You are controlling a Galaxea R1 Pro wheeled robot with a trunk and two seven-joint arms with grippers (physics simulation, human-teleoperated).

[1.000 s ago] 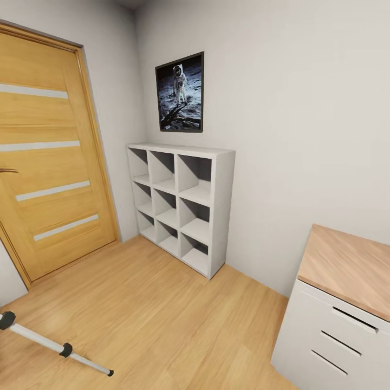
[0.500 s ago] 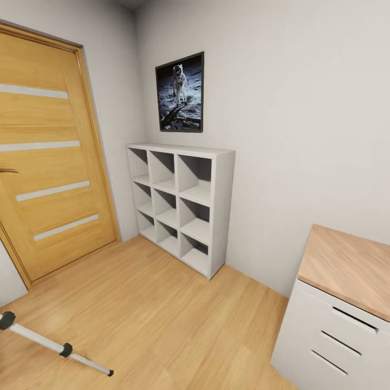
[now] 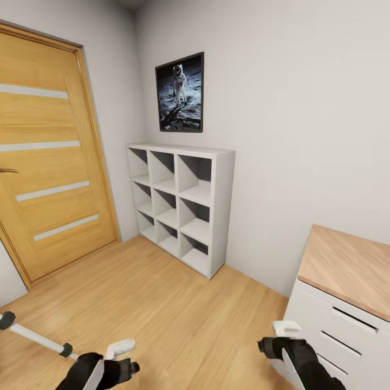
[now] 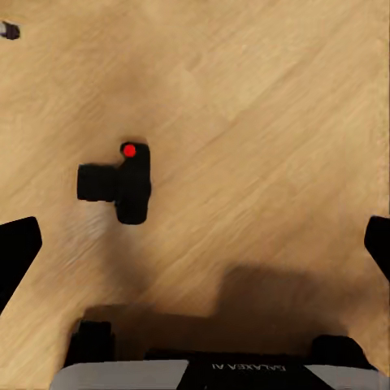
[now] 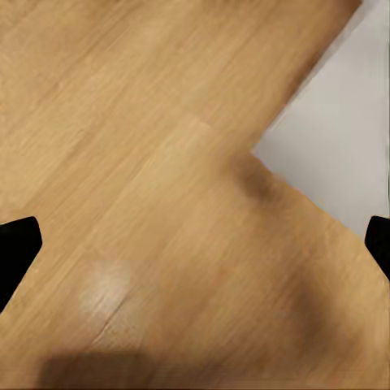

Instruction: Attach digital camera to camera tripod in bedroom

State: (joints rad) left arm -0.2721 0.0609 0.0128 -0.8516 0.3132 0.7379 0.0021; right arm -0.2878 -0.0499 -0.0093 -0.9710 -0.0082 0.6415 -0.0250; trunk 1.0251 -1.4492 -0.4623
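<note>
The head view looks down into a corner of the bedroom (image 3: 303,108): an oak door (image 3: 49,162) with pale stripes closes off the left, a white cube shelf (image 3: 181,203) stands against the far wall under a framed astronaut picture (image 3: 180,92), and a white drawer unit (image 3: 336,325) with a wood top fills the lower right. Between them the light wood floor (image 3: 162,303) lies open from the door to the drawer unit. One silver leg of the camera tripod (image 3: 35,337), with black joints, slants across the floor at the lower left edge, just beside the left arm. The left tool (image 3: 127,355) shows at the bottom edge near that leg; the right tool (image 3: 276,338) shows at the lower right, close against the front of the drawer unit. In the left wrist view the digital camera (image 4: 120,184) lies on the floor, its red dot visible, between the two dark fingertips (image 4: 16,252) of the left tool, nearer one of them and touching neither; the jaws stand wide apart and hold nothing. In the right wrist view the right tool's fingertips (image 5: 16,244) also stand wide apart over bare floor, near a pale grey corner, holding nothing.
</note>
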